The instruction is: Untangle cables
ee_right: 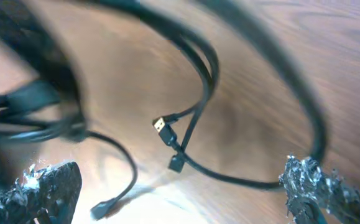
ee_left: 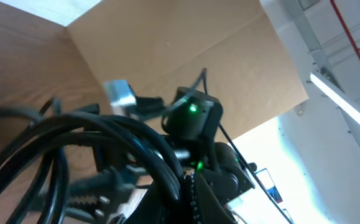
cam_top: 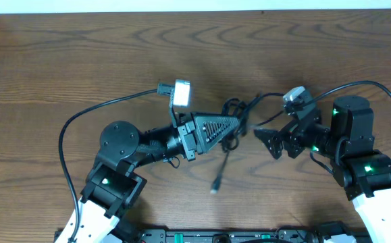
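The cables form a thin black tangle between the two arms at mid-table. One loose end with a plug trails toward the front edge. My left gripper points right and is shut on the cables; in the left wrist view the bundle crosses right over the jaws of the gripper. My right gripper stands just right of the tangle, open. In the right wrist view its fingers stand wide apart with a cable loop and small plugs beyond them, nothing gripped.
Thick black arm cables arc over the table at the left and right. The wooden table runs to a pale back edge. A brown board shows behind the right arm in the left wrist view.
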`<state>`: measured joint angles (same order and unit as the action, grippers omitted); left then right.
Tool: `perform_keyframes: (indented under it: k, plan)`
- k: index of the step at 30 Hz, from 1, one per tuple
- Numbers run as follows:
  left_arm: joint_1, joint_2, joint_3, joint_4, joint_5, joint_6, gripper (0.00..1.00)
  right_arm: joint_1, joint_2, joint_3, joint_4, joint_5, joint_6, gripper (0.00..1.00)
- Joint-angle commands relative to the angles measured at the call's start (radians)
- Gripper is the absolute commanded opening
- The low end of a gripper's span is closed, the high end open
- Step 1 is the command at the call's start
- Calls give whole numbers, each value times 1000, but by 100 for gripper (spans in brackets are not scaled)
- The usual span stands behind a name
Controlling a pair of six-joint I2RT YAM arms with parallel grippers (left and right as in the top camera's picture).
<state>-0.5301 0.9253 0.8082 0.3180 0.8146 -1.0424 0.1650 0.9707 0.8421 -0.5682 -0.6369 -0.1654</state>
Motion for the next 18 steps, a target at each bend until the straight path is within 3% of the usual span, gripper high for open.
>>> perform_keyframes:
  k: [1, 12, 18]
  plan:
    - [15, 19, 39, 12, 25, 28, 7, -4, 2, -5, 7, -207, 1, 99]
    - [2, 81, 39, 14, 42, 42, 8, -4, 3, -5, 214, -260, 170, 99]
    - [-44, 81, 39, 57, 30, 42, 8, -4, 4, -5, 246, -260, 180, 99]
